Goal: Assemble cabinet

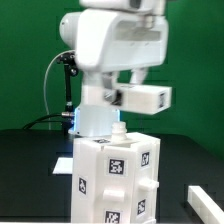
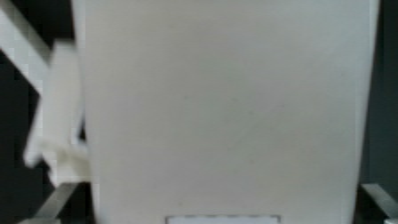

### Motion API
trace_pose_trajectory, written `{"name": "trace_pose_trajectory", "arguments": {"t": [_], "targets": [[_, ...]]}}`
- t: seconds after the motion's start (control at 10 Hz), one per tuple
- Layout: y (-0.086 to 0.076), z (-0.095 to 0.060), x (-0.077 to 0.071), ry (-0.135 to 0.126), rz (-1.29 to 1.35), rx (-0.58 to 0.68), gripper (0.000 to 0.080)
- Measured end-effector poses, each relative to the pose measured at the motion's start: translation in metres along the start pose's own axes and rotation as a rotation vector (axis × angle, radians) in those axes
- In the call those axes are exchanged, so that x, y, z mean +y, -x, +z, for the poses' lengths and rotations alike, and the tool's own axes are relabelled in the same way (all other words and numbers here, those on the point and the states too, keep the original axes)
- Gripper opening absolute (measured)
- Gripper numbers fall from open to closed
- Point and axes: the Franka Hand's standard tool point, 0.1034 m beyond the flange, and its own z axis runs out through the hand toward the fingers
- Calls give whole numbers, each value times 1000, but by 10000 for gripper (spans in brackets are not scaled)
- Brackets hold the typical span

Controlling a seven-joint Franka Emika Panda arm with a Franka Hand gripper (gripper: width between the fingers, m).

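Cabinet (image 1: pixel 115 182) stands at lower centre of exterior frame on dark table (image 1: pixel 30 175), tagged panels already joined into box. Pincer hidden; jaws apparently part open, gripping white tagged block. Remaining steps unclear.

White Panda arm (image 1: pixel 105 50) fills upper middle of exterior view, base at rear of desk, upper links bent fwd & down. Wrist block juts toward exterior view's right. Gripper (image 1: pixel 120 128) pointing down, mostly hidden in exterior view. Fingers part open, gripping white tagged block. Wrist view: two fingers (image 2: pixel 54 120) blurred at lower left and right frame edges, angled.
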Motion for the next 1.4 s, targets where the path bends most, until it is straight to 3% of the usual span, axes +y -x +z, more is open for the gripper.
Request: {"name": "trace_pose_trajectory", "arguments": {"t": [0.7, 1.4], "targets": [[1, 12, 6, -12, -15, -16, 554], [-6, 15, 10, 1, -18, -8, 554]]}}
